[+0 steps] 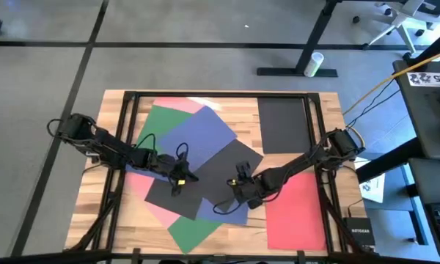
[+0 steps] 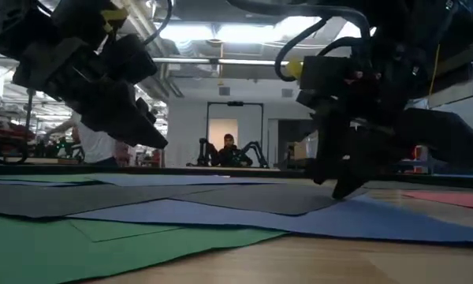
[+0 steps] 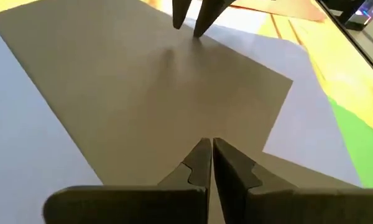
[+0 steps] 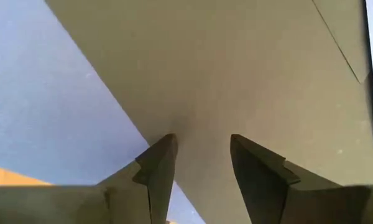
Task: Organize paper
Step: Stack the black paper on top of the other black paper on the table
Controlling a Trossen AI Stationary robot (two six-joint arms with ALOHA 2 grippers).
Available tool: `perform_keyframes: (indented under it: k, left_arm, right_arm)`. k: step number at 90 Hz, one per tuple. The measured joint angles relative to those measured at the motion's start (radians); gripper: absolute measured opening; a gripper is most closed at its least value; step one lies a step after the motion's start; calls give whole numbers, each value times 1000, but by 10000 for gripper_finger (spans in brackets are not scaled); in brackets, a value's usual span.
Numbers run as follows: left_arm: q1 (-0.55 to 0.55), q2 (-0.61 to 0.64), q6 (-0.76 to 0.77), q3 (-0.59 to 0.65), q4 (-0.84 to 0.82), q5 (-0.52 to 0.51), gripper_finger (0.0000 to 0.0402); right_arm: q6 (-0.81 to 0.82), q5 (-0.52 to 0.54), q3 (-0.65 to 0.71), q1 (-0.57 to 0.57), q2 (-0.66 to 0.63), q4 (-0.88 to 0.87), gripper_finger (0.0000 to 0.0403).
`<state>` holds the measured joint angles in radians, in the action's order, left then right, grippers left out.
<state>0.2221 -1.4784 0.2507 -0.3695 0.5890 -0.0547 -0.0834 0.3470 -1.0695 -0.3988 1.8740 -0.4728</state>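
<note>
Several paper sheets overlap on the wooden table (image 1: 95,220): green (image 1: 161,121), blue (image 1: 202,136), pink (image 1: 158,209), and two overlapping black sheets (image 1: 205,176) on top in the middle. A red sheet (image 1: 297,213) lies at the near right and a third black sheet (image 1: 284,125) at the far right. My left gripper (image 1: 178,181) is shut over the middle black sheets' left part (image 3: 143,93); in the low view it hangs above the paper (image 2: 150,134). My right gripper (image 4: 202,140) is open, with its tips down on the same sheets' right part. My right gripper sets both fingertips (image 4: 168,146) on the top face of a black sheet (image 4: 236,74), close to the edge where it overlaps the blue sheet (image 4: 43,93). The fingers slant down from the table's right side. Nothing is between them. The sheet lies flat.
A dark frame rail (image 1: 128,110) runs around the table top. A small white printed sheet (image 1: 372,187) and a black box (image 1: 359,235) lie off the table's right edge. Bare wood shows at the near left and between the far black sheet and the red one.
</note>
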Motion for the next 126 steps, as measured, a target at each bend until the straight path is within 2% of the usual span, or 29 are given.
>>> perform_keyframes:
  k: [51,126]
  left_arm:
    - [0,6,-12,0,-3,0,0]
    - [0,185,8,83,-14,0,0]
  right_arm:
    - [-2,2,0,0,0,-5,146]
    - [-4,5,1,0,0,-20,146]
